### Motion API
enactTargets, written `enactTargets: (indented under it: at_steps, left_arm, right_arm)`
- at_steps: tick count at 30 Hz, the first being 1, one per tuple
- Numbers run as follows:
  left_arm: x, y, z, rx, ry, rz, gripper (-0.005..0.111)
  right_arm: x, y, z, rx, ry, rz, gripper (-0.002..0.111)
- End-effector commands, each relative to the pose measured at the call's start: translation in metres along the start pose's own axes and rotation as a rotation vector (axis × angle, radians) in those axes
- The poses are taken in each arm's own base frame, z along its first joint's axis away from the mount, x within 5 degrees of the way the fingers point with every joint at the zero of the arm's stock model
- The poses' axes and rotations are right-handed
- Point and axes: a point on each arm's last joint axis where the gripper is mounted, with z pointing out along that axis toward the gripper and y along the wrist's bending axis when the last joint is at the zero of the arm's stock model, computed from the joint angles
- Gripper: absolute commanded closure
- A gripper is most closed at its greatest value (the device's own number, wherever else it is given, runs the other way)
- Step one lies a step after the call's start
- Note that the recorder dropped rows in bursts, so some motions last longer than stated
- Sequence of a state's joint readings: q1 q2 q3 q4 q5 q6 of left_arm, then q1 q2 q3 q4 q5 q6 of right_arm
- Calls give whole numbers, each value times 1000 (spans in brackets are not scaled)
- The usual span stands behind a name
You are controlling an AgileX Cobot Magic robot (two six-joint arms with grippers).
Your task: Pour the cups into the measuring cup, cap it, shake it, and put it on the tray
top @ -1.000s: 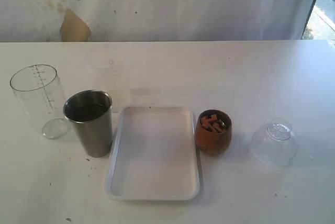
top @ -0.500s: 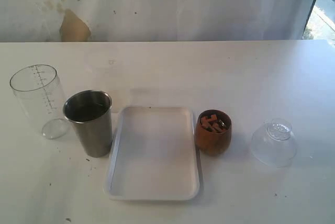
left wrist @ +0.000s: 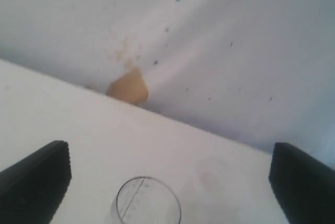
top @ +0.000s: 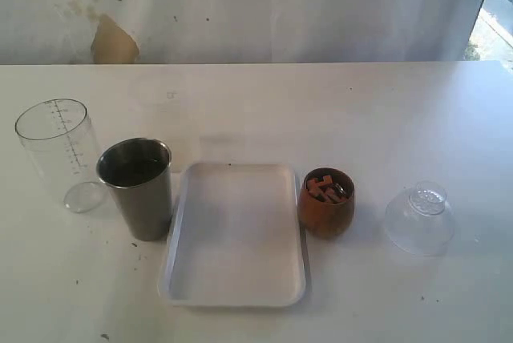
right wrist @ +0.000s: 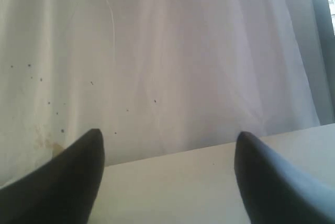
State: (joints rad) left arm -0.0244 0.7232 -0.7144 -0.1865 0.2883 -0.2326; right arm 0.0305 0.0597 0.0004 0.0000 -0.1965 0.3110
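Exterior view first: no arm in sight. On the white table, far left, tall clear plastic cylinder with a printed scale, the measuring cup: upright, seemingly empty. Just beside it, toward the middle, tapered brushed-steel tumbler: upright, inside too dark to judge. Centre, flat white rectangular tray with low rim. Just right of that, rounded brown wooden cup with orange-brown pieces inside. Farther right, well apart, clear dome-shaped lid. Left wrist view: left gripper released, jaws spread wide, nothing between, measuring cup low ahead on the table. Right wrist view: right gripper likewise spread and empty, facing only table edge and white backdrop. Judged at the very start: nothing poured, nothing capped. For a clean first pour, probably best to take the tumbler at mid-body, jaws square to the taper, and close firmly against slip on smooth steel. Lift clear before swinging over. Tip slowly, lip above the cylinder's mouth. Mind the light plastic cylinder so close by: easily knocked. Consider steadying with the other gripper.
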Motion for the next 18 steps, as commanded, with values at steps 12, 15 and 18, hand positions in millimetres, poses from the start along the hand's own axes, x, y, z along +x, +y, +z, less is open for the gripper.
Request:
enactTargets:
  at_steps: [12, 15, 18]
  left_arm:
    - [-20, -4, 135, -206, 874, 198, 10]
    - [-5, 3, 151, -209, 994, 231, 10]
    - [8, 10, 167, -207, 1046, 263, 10]
  right_arm:
    - [-1, 0, 1, -3, -4, -10, 43]
    - [-1, 0, 1, -3, -4, -10, 43]
    - [-1, 0, 1, -3, -4, -10, 43]
